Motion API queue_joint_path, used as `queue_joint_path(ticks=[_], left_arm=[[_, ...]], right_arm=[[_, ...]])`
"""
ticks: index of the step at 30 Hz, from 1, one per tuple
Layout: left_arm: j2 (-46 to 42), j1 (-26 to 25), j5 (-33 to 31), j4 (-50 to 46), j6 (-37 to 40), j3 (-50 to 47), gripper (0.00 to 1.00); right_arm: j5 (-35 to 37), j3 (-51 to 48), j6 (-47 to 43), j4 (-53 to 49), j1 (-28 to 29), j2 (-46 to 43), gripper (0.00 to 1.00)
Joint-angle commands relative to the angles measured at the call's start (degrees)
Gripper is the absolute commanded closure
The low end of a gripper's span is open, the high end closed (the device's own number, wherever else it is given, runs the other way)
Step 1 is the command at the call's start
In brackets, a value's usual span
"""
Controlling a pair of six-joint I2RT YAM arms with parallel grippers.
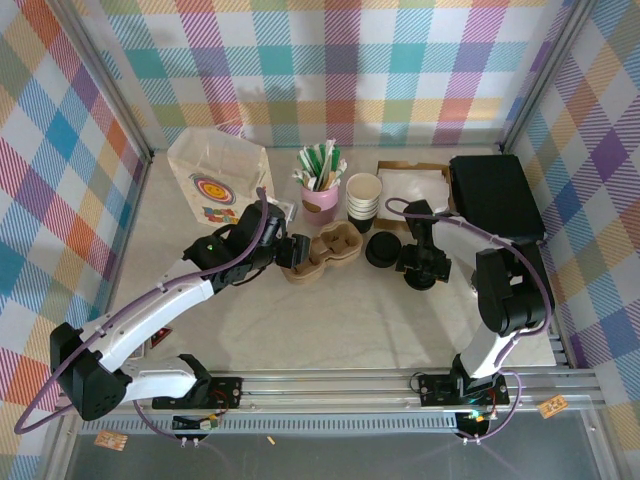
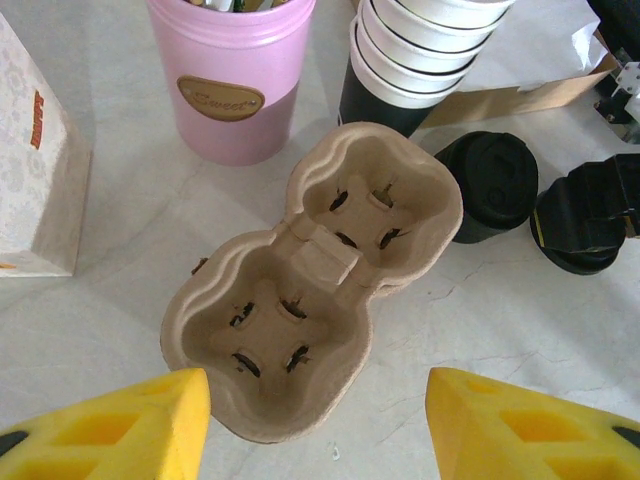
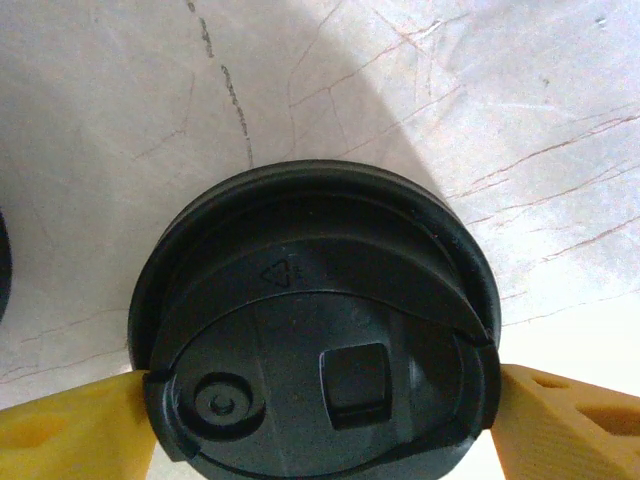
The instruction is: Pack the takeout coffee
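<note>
A loose round black lid lies on the table right of centre. My right gripper (image 3: pixel 320 390) has its yellow fingers (image 3: pixel 70 430) open on both sides of the lid. From the left wrist view the same lid is at the far right. My left gripper (image 2: pixel 315 385) stands open over the near end of a brown two-cup pulp carrier (image 2: pixel 320 290) with both wells empty. From above, the left gripper (image 1: pixel 290 250) is at the carrier's (image 1: pixel 322 252) left end and the right gripper (image 1: pixel 420 270) is further right.
A low stack of loose black lids (image 1: pixel 383 250) sits between carrier and the single lid. Behind stand a paper bag (image 1: pixel 215 180), a pink cup of stirrers (image 1: pixel 320 195), stacked lidless cups (image 1: pixel 363 195), an open cardboard box (image 1: pixel 410 180) and a black case (image 1: pixel 495 195).
</note>
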Motion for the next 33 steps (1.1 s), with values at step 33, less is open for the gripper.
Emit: queue_joint_path(ticks=[33], left_arm=[[1.9, 0.6, 0.7, 1.2, 0.3, 1.8, 0.41]], right_arm=[[-1.5, 2.5, -8.5, -5.3, -0.1, -9.2, 0.34]])
